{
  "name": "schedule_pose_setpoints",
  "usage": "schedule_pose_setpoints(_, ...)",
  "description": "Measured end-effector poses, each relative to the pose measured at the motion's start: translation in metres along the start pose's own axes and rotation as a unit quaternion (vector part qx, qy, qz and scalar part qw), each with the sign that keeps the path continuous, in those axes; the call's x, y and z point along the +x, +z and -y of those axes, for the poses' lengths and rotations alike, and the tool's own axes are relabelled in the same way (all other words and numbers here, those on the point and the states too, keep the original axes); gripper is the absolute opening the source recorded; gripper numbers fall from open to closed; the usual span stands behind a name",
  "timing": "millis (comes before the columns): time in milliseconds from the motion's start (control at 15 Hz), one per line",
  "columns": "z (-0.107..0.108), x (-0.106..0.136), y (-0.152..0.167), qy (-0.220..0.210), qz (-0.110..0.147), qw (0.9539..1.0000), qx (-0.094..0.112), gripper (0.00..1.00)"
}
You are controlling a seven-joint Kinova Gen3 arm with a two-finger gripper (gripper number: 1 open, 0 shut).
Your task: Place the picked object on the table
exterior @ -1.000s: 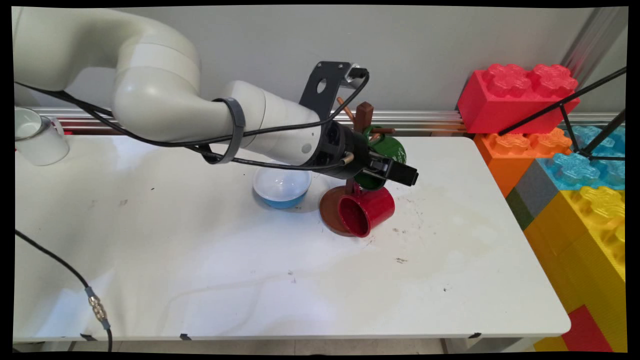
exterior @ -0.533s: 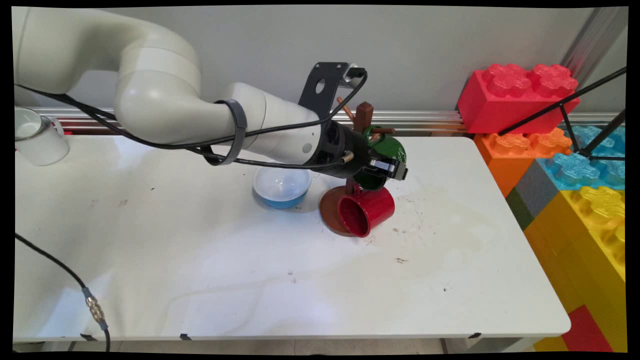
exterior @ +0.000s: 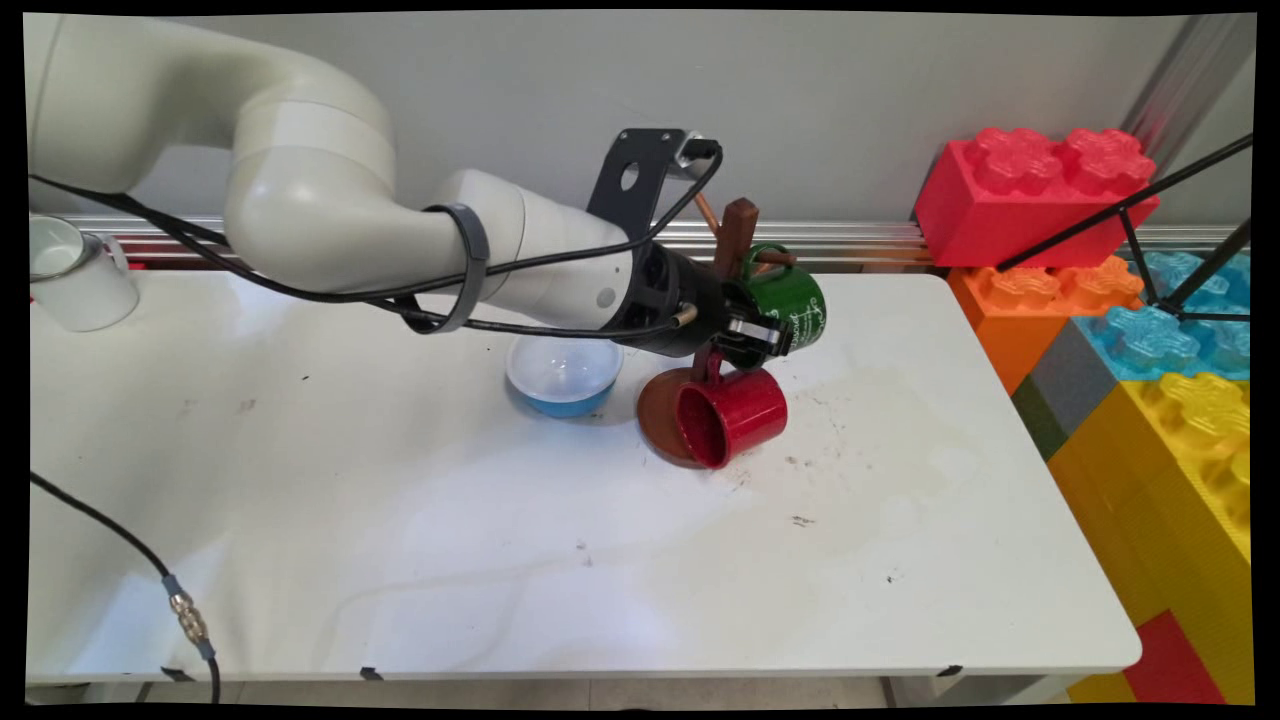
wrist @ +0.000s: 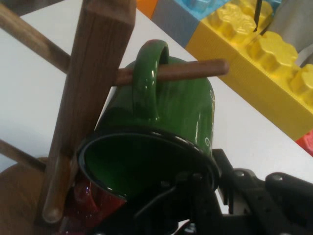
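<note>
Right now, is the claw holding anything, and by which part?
Yes: the claw grips the green mug by its rim, while the mug's handle hangs on a peg of the wooden mug tree.

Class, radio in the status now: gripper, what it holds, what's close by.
Gripper shut on green mug rim. Mug's handle hooked over mug tree peg. Red mug hanging just below.

A glossy green mug (wrist: 166, 110) with a black rim and pale lettering on its side is seen on a dark brown wooden mug tree (exterior: 735, 235). A red mug (exterior: 735, 415) hangs lower. A bowl (exterior: 563, 375), white inside and blue outside, stands on the white table (exterior: 500, 540). A white mug (exterior: 75, 275) is at the table's far left corner. Red, orange, blue and yellow giant bricks (exterior: 1150, 330) are stacked beyond its right edge.
</note>
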Motion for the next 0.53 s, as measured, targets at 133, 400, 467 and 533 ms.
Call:
schedule_pose_setpoints(133, 0.0016, -0.0017, -0.0021, -0.002, 0.002, 1.0, 0.002, 0.0)
schedule_pose_setpoints(400, 0.0024, -0.0034, -0.0053, -0.006, 0.004, 1.0, 0.001, 0.0)
schedule_pose_setpoints(467, 0.0021, -0.0037, -0.006, -0.007, 0.004, 1.0, 0.001, 0.0)
schedule_pose_setpoints(533, 0.002, -0.004, -0.0068, -0.008, 0.005, 1.0, 0.0, 0.0)
